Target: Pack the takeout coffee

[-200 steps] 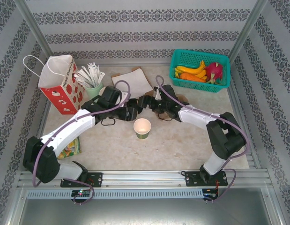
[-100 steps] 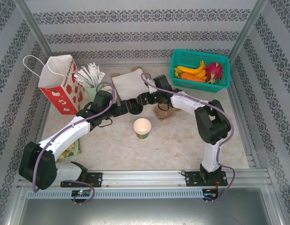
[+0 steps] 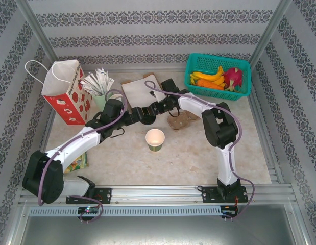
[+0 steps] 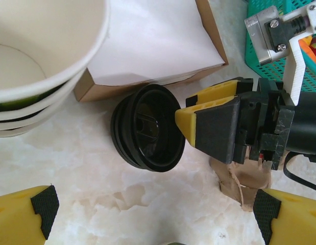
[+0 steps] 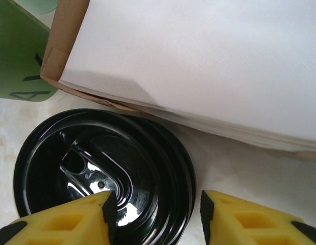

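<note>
left jaws released | right jaws straddle lid stack point(image 5: 96, 153), 12 o'clock of cup point(image 3: 155, 139), clamp unclear | risk: nested lids lifting together

Robot lab test booth: wallpapered panel walls point(image 3: 147, 35), aluminium frame rail point(image 3: 158, 193), marble-look tabletop point(image 3: 193, 153).
</note>
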Controlling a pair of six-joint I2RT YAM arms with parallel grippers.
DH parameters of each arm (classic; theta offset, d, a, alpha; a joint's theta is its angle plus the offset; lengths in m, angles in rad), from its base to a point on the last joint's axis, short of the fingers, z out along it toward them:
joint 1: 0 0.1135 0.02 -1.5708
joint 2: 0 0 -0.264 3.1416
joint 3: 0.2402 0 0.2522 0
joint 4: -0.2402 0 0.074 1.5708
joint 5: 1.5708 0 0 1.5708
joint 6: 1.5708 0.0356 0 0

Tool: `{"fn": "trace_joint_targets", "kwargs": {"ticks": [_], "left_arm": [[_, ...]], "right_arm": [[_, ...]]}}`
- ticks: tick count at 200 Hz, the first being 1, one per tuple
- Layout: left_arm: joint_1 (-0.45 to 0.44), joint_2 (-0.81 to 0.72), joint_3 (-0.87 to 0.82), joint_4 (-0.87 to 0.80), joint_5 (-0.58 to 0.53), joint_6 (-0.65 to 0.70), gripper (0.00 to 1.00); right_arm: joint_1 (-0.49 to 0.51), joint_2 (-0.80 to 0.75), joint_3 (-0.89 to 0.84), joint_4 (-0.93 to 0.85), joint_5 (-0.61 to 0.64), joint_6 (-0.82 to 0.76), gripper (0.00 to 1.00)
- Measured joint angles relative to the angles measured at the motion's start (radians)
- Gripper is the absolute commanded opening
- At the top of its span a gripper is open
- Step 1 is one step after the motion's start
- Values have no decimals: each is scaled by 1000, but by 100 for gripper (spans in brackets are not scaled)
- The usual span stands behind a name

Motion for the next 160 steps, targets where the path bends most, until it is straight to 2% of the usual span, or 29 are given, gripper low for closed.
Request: {"fn": "trace_joint_targets", "kwargs": {"ticks": [59, 106, 144, 160], "left_arm": [[0, -26, -42, 6, -37, 2, 100], [0, -26, -42, 6, -36, 2, 100], [0, -19, -42, 6, -29, 5, 100], [0, -8, -41, 5, -29, 8, 100]], "right_arm": [[40, 34, 33, -39, 75, -44, 29], [60, 14, 11, -20, 156, -55, 28], [73, -57, -44, 10, 206, -62, 34], [78, -77, -47, 21, 215, -62, 32]]}}
